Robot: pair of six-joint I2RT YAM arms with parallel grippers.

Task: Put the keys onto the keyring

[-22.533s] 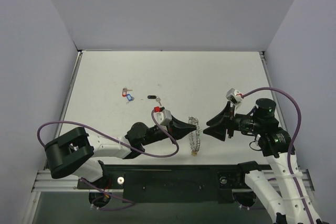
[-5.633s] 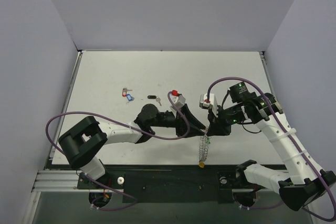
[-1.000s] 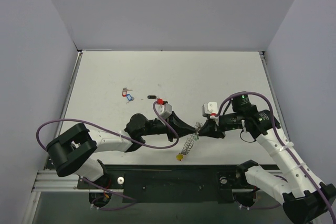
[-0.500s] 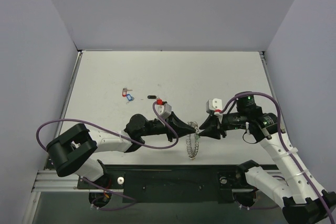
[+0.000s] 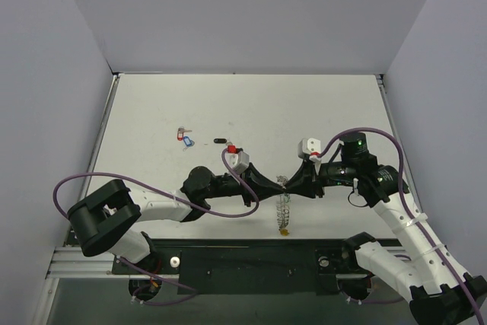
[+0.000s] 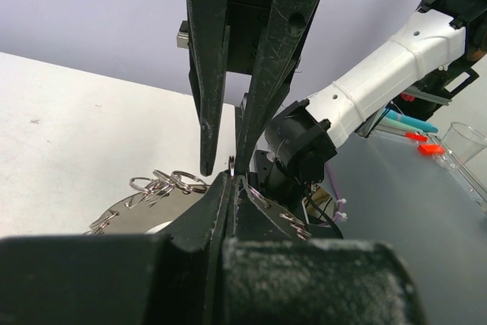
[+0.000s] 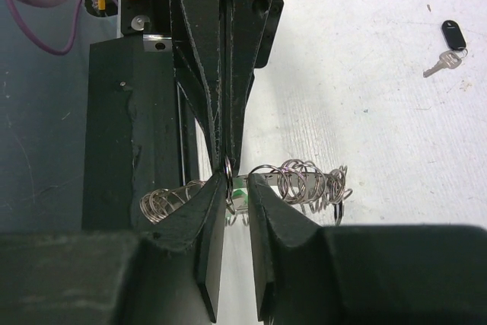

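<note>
Left claw (image 6: 230,180): fingers pinched fully together on one small loop (image 6: 230,164) at the rim of the keyring (image 5: 284,207). Right claw (image 7: 234,184): meets the left claw tip to tip, its fingers parted by a narrow gap that straddles the same loop and the left claw's tips. The loop lies close against one right finger, but nothing is clamped between the pair. From this meeting point the keyring hangs toward the near edge of the counter (image 5: 319,104), its fringe of wire loops bunched on both sides of the right claw's fingers in the right wrist view. The yellow tag (image 5: 284,230) marks the keyring's lowest end; whether that end rests on the counter cannot be told. The keys lie loose on the counter, well apart from both claws, toward the left and rear. A silver key (image 7: 453,34) with a black tag on its ring is the nearer one. A red-and-blue-tagged cluster (image 5: 184,138) lies further left.
</note>
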